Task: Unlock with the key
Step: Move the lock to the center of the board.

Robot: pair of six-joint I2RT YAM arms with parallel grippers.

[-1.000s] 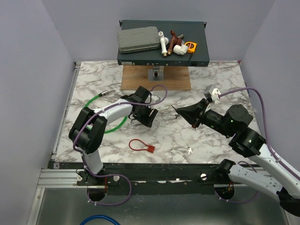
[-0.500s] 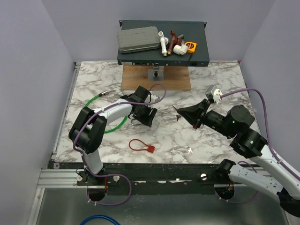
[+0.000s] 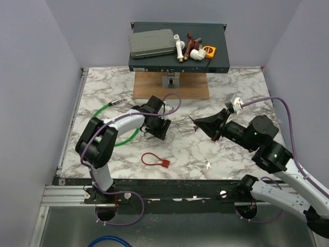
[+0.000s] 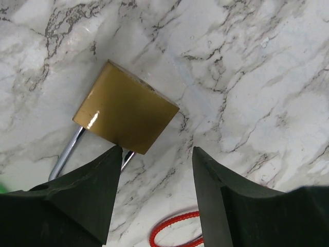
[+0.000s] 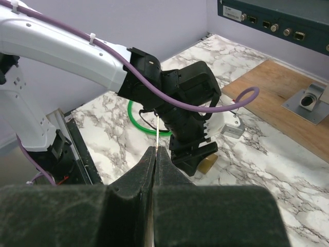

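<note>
Brass padlock [image 4: 126, 108] flat, shackle trailing left, left gripper [image 4: 157, 150] spread open above, right gripper [image 5: 156, 154] clamping the key [image 5: 156, 135], tip aimed left, red loop [image 3: 153, 159] nearer.

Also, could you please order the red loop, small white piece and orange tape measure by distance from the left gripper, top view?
From the left gripper:
1. red loop, toward the bases
2. small white piece, near edge, right
3. orange tape measure, far back
</note>
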